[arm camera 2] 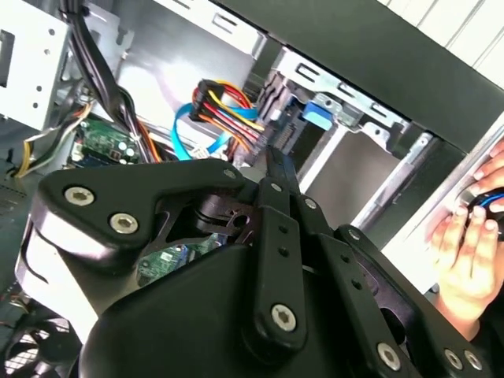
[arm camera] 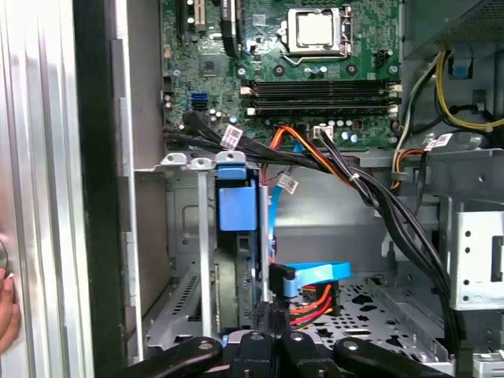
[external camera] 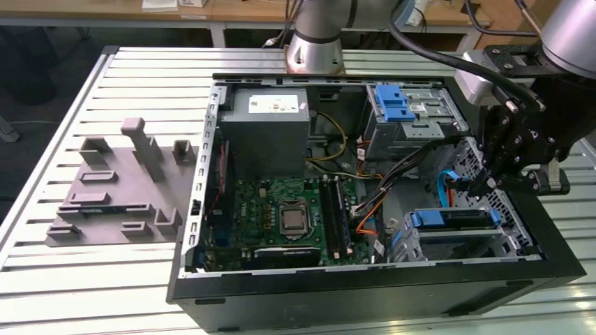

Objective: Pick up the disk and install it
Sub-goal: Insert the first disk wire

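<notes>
The disk (external camera: pixel 451 219) sits on edge in the drive bay (external camera: pixel 465 241) at the front corner of the open case (external camera: pixel 373 279), its blue carrier handle facing up; in the first wrist view the disk (arm camera: pixel 236 236) stands in the bay slot with its long axis running down into the cage, blue handle nearest the camera. The end effector (external camera: pixel 486 183) hangs just above and a little toward the exterior view's right of the disk, over the bay's cable end; its fingers look pressed together around nothing, tips (arm camera 2: pixel 277 161) pointing at the blue handle (arm camera 2: pixel 321 113) and the orange and blue cables (arm camera 2: pixel 220 110). The disk lies straight ahead of the tips, near but apart. A hand (arm camera 2: pixel 472 244) rests outside the case wall.
</notes>
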Robot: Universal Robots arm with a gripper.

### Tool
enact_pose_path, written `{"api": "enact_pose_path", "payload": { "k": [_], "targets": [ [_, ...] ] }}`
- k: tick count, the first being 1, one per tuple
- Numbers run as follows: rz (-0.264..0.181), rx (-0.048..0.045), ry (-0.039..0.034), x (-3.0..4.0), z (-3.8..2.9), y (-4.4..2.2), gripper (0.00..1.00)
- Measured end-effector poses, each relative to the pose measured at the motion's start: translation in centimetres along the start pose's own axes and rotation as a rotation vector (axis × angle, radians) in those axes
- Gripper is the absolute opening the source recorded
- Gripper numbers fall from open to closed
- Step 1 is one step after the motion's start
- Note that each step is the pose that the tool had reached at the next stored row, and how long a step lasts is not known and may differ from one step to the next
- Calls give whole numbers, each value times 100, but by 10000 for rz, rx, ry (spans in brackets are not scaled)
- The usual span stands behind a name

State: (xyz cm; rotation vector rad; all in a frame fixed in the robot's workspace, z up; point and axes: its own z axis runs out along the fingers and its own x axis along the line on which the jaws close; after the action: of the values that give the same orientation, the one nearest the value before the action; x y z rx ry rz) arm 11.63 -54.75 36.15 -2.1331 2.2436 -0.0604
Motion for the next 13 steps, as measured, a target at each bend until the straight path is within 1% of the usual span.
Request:
{"api": "enact_pose_path", "payload": {
  "k": [2,9,10,11,12,13],
  "targets": [
    [20,5,0,-25,0,1,11],
    [21,6,3,-32,1,2,11],
    [19,7,40,-35,1,2,11],
    [15,13,111,-40,1,2,17],
    [12,20,166,-46,2,3,17],
    [10,23,193,-52,5,3,24]
  ]
}}
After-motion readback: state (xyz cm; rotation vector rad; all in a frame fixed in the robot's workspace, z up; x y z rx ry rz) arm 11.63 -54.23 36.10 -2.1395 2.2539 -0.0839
